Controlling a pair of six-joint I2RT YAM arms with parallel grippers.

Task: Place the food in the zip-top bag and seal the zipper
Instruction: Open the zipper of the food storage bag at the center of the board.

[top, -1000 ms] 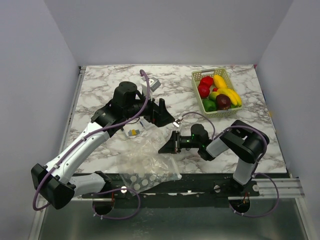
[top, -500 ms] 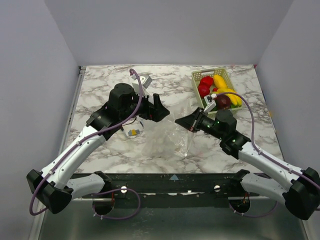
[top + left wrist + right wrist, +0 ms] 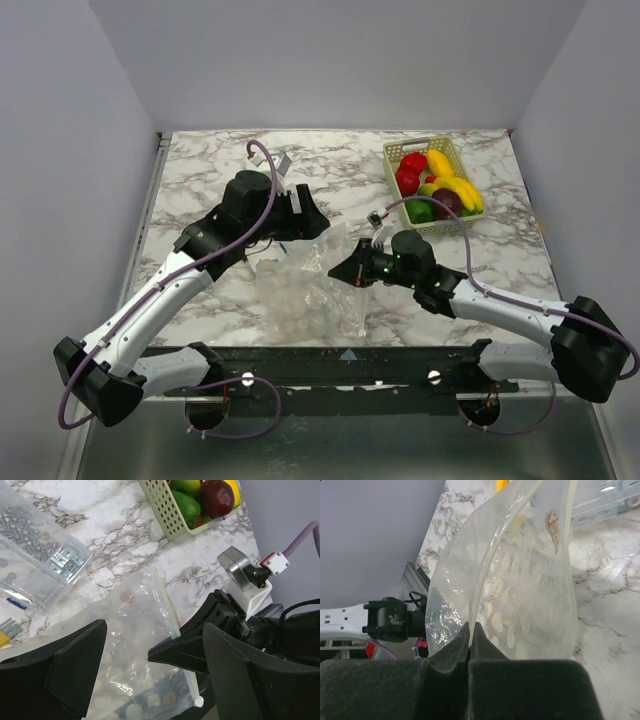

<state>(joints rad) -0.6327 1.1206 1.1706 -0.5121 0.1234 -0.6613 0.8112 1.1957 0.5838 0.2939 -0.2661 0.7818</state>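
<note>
r gripper (image 3: 471,630) clamped on zip-top bag (image 3: 300,290) at zipper (image 3: 167,600); l gripper (image 3: 303,212) jaws apart. food (image 3: 435,185) all in basket (image 3: 400,205), table (image 3: 200,170) far-right corner. none bagged, unsealed.

Basket (image 3: 163,511) and food (image 3: 217,497) are running off the left wrist view's top edge. Zip-top bag (image 3: 300,295) outline is showing overhead between the grippers.

Left arm (image 3: 150,300): white shells, black joints, left of the mounting rail's (image 3: 345,362) middle.
Right arm (image 3: 500,305): same colours, right of it.
Cables (image 3: 302,536): purple.
Left gripper (image 3: 154,630): matte black wedge fingers.
Right wrist plug (image 3: 274,561): red and white.
</note>
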